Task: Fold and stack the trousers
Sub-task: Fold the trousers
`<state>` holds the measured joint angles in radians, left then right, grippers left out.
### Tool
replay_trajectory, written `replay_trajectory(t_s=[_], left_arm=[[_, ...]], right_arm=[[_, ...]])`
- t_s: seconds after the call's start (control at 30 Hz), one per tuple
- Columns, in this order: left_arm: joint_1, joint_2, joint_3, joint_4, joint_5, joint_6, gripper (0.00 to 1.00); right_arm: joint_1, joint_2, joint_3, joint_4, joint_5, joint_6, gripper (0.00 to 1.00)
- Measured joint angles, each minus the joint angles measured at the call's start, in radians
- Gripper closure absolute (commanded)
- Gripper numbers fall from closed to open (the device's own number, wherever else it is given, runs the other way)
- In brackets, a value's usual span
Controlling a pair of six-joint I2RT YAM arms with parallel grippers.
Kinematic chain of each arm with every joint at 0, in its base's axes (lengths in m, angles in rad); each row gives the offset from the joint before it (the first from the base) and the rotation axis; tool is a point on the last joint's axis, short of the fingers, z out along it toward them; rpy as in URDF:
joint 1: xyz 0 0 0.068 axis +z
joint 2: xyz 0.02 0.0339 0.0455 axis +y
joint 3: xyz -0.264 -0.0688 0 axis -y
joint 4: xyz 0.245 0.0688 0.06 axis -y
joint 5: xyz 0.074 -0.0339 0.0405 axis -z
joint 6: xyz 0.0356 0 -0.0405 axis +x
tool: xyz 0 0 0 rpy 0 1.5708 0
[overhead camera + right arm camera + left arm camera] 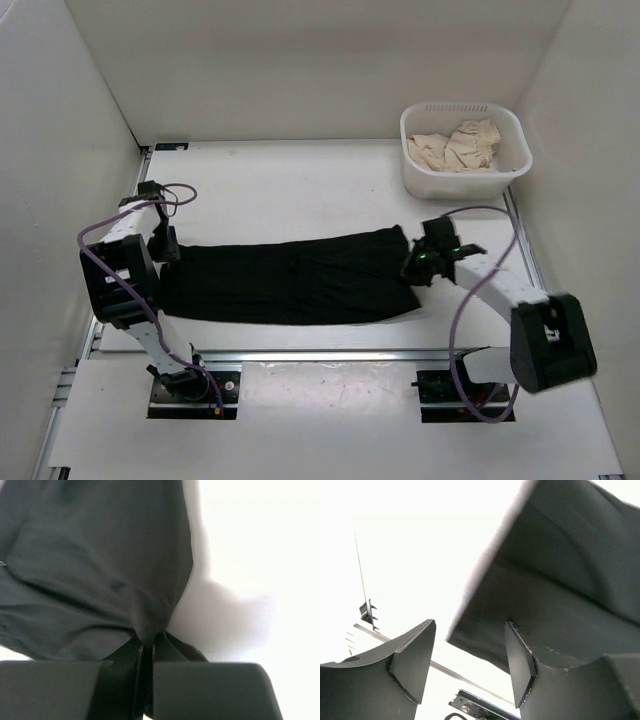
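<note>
Trousers (290, 280) lie flat along the middle of the table (300, 190), left to right. Right gripper (148, 647) pinches a fold of their right end shut; left gripper (470, 645) jaws stand apart at the left edge, holding nothing. We'd slide left further over the cloth before closing, then lift both ends level. Far right: basket (450, 185) with beige cloth (460, 145)

Glare whitens wrist views; nearby trousers (555, 595) look blurred.
</note>
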<state>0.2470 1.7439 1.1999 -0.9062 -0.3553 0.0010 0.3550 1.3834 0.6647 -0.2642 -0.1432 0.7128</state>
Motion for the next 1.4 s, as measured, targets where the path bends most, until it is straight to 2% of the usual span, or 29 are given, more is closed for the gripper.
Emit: replay_trajectory(t_s=[0.1, 0.2, 0.3, 0.43, 0.57, 0.63, 0.73, 1.13, 1.27, 1.4], left_arm=[[-0.008, -0.006, 0.001, -0.012, 0.009, 0.000, 0.31], [-0.041, -0.005, 0.002, -0.027, 0.048, 0.000, 0.31], [-0.123, 0.003, 0.020, -0.055, 0.118, 0.000, 0.30], [-0.306, 0.044, 0.088, -0.085, 0.282, -0.001, 0.29], [-0.454, 0.118, 0.147, -0.109, 0.446, 0.000, 0.28], [-0.492, 0.161, 0.161, -0.124, 0.488, -0.001, 0.28], [-0.503, 0.213, 0.169, -0.145, 0.510, -0.001, 0.28], [-0.495, 0.206, 0.192, -0.182, 0.490, -0.001, 0.28], [-0.523, 0.131, 0.202, -0.186, 0.428, -0.002, 0.28], [-0.608, 0.011, 0.243, -0.189, 0.413, -0.001, 0.28]], right_arm=[[-0.134, -0.143, 0.135, -0.251, 0.090, -0.073, 1.00], [-0.166, -0.159, 0.448, -0.483, 0.205, -0.141, 1.00], [-0.061, -0.111, 0.733, -0.606, 0.294, -0.144, 1.00], [0.258, 0.037, 0.888, -0.723, 0.351, -0.085, 1.00], [0.478, 0.316, 0.904, -0.761, 0.330, -0.032, 1.00], [0.539, 0.446, 0.895, -0.765, 0.319, -0.018, 1.00], [0.583, 0.539, 0.879, -0.793, 0.319, -0.012, 1.00], [0.572, 0.452, 0.857, -0.799, 0.349, -0.039, 1.00], [0.489, 0.368, 0.858, -0.809, 0.349, -0.099, 1.00], [0.368, 0.253, 0.866, -0.859, 0.357, -0.172, 1.00]])
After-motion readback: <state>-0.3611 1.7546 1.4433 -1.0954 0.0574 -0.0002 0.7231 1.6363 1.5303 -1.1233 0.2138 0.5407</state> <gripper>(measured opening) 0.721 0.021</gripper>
